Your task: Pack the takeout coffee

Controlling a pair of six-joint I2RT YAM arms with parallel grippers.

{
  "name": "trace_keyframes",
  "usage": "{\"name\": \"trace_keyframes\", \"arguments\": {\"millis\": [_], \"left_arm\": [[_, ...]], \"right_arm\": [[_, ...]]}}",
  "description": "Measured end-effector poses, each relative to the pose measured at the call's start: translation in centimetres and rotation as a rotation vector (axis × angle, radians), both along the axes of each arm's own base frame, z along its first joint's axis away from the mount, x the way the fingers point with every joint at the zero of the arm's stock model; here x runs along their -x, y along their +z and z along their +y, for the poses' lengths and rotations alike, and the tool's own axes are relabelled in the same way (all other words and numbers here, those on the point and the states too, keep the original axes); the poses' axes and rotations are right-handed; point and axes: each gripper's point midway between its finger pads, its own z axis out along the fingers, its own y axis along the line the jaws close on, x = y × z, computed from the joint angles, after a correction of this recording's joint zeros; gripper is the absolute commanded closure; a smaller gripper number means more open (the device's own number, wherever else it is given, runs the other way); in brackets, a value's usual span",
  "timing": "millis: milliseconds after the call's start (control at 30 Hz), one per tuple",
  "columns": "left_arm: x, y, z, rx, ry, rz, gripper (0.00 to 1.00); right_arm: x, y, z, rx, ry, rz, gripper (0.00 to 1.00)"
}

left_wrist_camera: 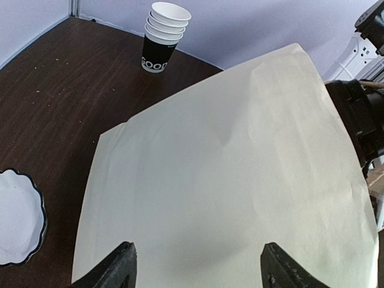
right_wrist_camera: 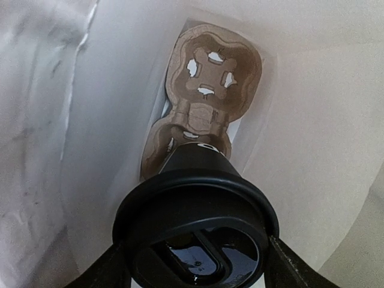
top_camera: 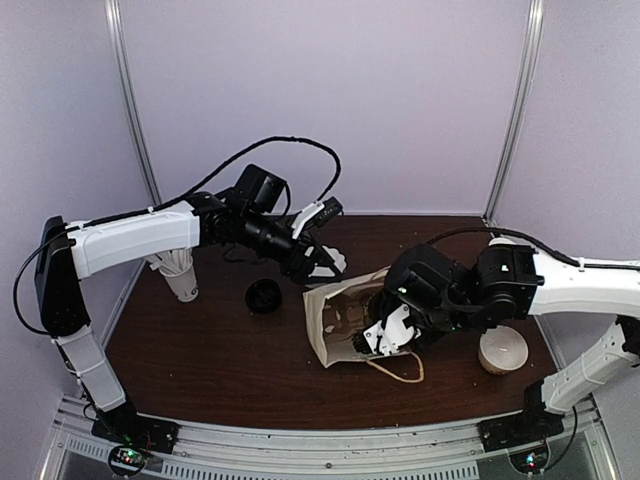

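Takeout coffee [right_wrist_camera: 195, 234], round black lid on, black lower body, inside paper bag [right_wrist_camera: 312, 120], over cardboard carrier [right_wrist_camera: 207, 90]

We see a dark brown wood-grain bench [top_camera: 220, 350] closed in by pale, lavender-tinted wall panels [top_camera: 330, 90] at the back and on both sides. Slim metal posts [top_camera: 128, 100] stand where the panels meet, one at each rear corner. A ribbed aluminium rail [top_camera: 320, 452] runs along the near edge. The light is soft and even, and pale specks [left_wrist_camera: 42, 90] dot the bench top.
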Motion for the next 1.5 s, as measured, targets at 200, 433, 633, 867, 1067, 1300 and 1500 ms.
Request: {"name": "trace_keyframes", "arguments": {"millis": [200, 433, 633, 867, 1067, 1300, 1500], "left_arm": [[0.3, -0.1, -0.1, 0.016, -0.017, 0.004, 0.26], [0.4, -0.4, -0.1, 0.018, -0.025, 0.007, 0.26], [0.7, -0.4, -0.2, 0.025, -0.039, 0.012, 0.26], [0.9, -0.5, -0.2, 0.028, -0.051, 0.017, 0.26], [0.9, -0.5, -0.2, 0.029, -0.054, 0.015, 0.26], [0.8, -0.5, -0.1, 0.029, -0.053, 0.012, 0.26], [0.4, -0.5, 0.1, 0.029, -0.044, 0.009, 0.26]], "right_arm": [[-0.7, -0.4, 0.8, -0.033, 0.006, -0.031, 0.31], [-2.5, -0.1, 0.9, -0.074, -0.043, -0.046, 0.3], [-3.4, -1.2, 0.7, -0.054, -0.07, -0.028, 0.3], [-3.9, -1.8, 0.4, -0.059, -0.093, -0.004, 0.31], [-4.2, -2.8, 0.2, -0.06, -0.107, 0.021, 0.3], [-5.4, -3.6, 0.0, -0.066, -0.134, 0.035, 0.3], [-6.0, -4.3, 0.3, -0.076, -0.143, 0.054, 0.3]]}}
